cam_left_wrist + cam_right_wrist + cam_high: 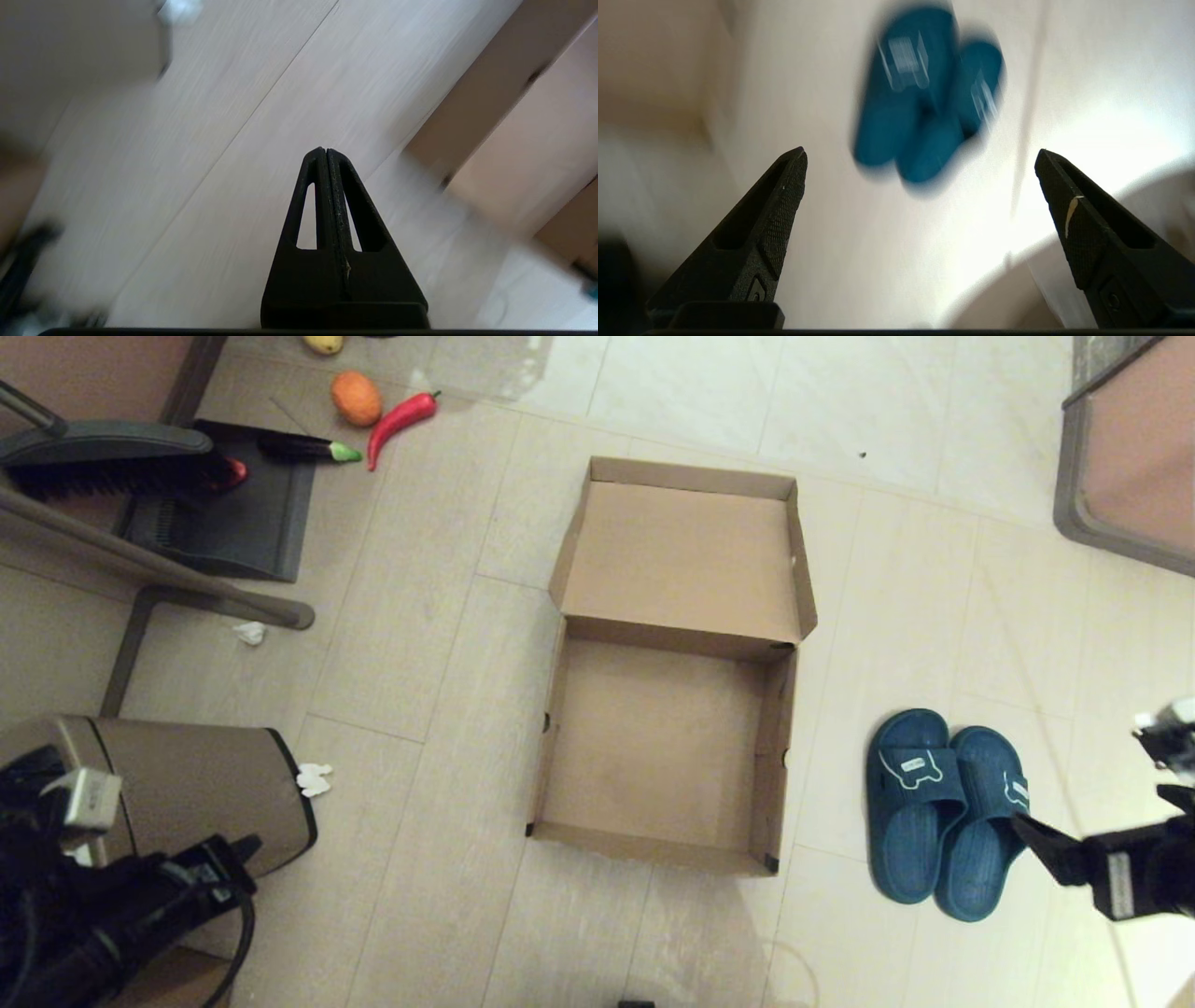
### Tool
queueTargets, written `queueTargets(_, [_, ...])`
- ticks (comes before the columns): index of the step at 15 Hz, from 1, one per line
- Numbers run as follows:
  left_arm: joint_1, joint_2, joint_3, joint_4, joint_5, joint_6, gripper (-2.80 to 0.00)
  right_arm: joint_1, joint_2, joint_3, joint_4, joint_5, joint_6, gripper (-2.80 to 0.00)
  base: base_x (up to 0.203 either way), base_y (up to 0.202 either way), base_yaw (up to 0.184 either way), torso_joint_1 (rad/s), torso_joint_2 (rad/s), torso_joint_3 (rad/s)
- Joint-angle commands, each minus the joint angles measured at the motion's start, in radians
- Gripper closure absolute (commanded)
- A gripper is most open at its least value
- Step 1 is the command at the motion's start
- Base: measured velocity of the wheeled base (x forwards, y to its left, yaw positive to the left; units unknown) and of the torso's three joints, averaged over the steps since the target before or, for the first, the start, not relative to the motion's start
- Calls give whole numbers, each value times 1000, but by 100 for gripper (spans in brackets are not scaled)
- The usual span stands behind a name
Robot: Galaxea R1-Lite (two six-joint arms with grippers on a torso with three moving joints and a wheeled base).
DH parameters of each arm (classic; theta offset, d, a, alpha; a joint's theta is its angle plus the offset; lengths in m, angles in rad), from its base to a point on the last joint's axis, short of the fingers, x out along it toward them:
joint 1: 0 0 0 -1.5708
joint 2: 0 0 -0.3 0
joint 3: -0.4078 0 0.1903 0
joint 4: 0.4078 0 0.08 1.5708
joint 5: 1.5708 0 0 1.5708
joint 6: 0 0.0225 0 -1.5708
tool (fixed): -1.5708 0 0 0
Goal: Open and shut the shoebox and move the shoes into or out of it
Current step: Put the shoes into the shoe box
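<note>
the shoebox [667, 747] lies open and empty on the floor; the slippers [943, 812] sit side by side just right of it, long axes running fore-aft; the right end effector [920, 196], released wide, probably hovers beside their heels; the left end effector [325, 154] is clenched empty, well apart.

Plain brown cardboard shoebox [667, 747] on the pale tiled floor, open and empty, hinged lid laid back flat on the far side, inner face up. Pair of dark teal-blue shoes [943, 807] on the floor just right of it, side by side and touching, toes pointing away, soles down.
</note>
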Motion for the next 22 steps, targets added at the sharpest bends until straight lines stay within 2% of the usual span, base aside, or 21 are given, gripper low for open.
queueTargets(1, [43, -117, 115, 4, -25, -3, 0, -28, -234, 44, 197, -16, 10, -280, 0, 0, 0, 0, 0, 0])
queueTargets(3, [42, -160, 118, 52, -63, 0, 0, -102, -244, 49, 242, -35, 22, -280, 0, 0, 0, 0, 0, 0])
queueTargets(7, [39, -153, 118, 80, -138, 28, 0, -143, -239, 39, 247, -39, 25, -280, 0, 0, 0, 0, 0, 0])
queueTargets(10, [34, -133, 118, 94, -150, 25, 0, -146, -217, 34, 247, -35, 25, -280, 0, 0, 0, 0, 0, 0])
queueTargets(12, [34, -117, 117, 92, -194, 27, 0, -146, -211, 27, 246, -31, 25, -280, 0, 0, 0, 0, 0, 0])
queueTargets(19, [21, -62, 103, 81, -206, 27, 0, -146, -193, 24, 247, -24, 47, -280, 0, 0, 0, 0, 0, 0])
queueTargets(22, [-10, -58, 65, 81, -257, 31, 0, -164, -166, 10, 252, -8, 136, -280, 0, 0, 0, 0, 0, 0])
